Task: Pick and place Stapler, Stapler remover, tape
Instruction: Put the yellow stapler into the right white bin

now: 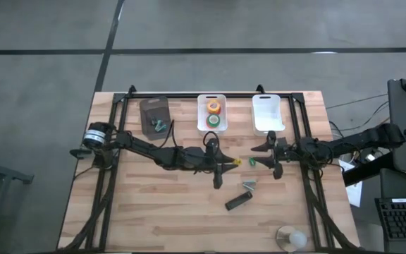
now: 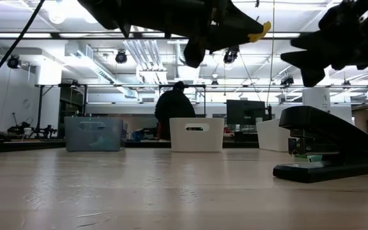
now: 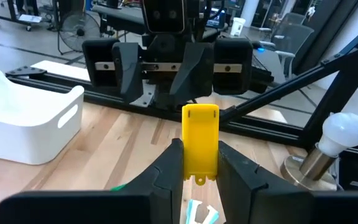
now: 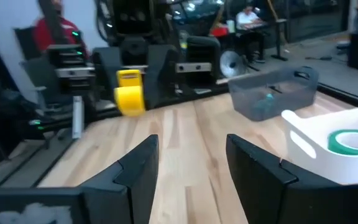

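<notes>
Honestly, could easily drop the small yellow plastic piece, pinched just by its end in the left end effector above mid-table, or clip the spread-open right end effector facing it, with the slim black bar-shaped stapler sitting on the wooden table below.

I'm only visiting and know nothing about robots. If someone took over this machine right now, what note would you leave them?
Left gripper: raised over mid-table, fingers shut on a flat yellow plastic piece.
Right gripper: facing it, fingers open, empty.
Done: orange tape roll and green tape roll lie in the middle white bin.
Left: the slim black stapler and a small silvery piece lie loose on the table; the yellow piece is not yet placed.
</notes>
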You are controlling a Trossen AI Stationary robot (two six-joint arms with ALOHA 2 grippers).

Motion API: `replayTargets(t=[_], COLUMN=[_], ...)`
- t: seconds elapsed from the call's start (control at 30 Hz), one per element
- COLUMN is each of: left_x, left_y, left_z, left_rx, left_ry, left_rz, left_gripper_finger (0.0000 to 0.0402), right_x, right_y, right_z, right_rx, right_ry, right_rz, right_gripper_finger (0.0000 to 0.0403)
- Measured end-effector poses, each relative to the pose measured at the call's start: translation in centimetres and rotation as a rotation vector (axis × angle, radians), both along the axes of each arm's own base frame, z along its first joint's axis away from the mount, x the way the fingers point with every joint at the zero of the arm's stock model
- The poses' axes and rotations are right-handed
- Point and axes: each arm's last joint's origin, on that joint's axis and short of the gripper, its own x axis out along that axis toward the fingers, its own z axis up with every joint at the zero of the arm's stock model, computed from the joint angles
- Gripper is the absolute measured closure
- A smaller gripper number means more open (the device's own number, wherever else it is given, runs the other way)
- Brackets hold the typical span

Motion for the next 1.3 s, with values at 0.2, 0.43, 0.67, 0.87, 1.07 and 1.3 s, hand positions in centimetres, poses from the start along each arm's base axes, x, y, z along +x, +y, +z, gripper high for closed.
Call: replayTargets(t=[0.2, 0.43, 0.67, 0.87, 1.07, 1.3], left_x=[0.0, -0.1, -0.2, -0.2, -0.2, -0.2], left_y=[0.0, 0.0, 0.0, 0.0, 0.1, 0.1], left_z=[0.0, -0.3, -0.7, -0.7, -1.0, -1.2], left_rx=[0.001, 0.002, 0.007, 0.013, 0.019, 0.024], left_ry=[0.001, 0.016, 0.044, 0.048, 0.07, 0.092], left_rz=[0.001, 0.001, 0.0, 0.002, 0.011, 0.007], left_gripper_finger=[0.0324, 0.0321, 0.0324, 0.0322, 0.0323, 0.0323], right_x=[2.3, 4.5, 5.5, 6.7, 7.3, 7.2], right_y=[0.2, 0.6, 1.1, 1.3, 1.4, 1.4], right_z=[1.0, 1.7, 1.4, 2.0, 1.9, 2.0], right_rx=[-0.021, -0.065, -0.055, -0.084, -0.089, -0.085], right_ry=[0.068, 0.111, 0.156, 0.15, 0.16, 0.156], right_rz=[-0.044, 0.04, 0.131, 0.154, 0.167, 0.179], right_gripper_finger=[0.0218, 0.0218, 0.0218, 0.0218, 0.0233, 0.0263])
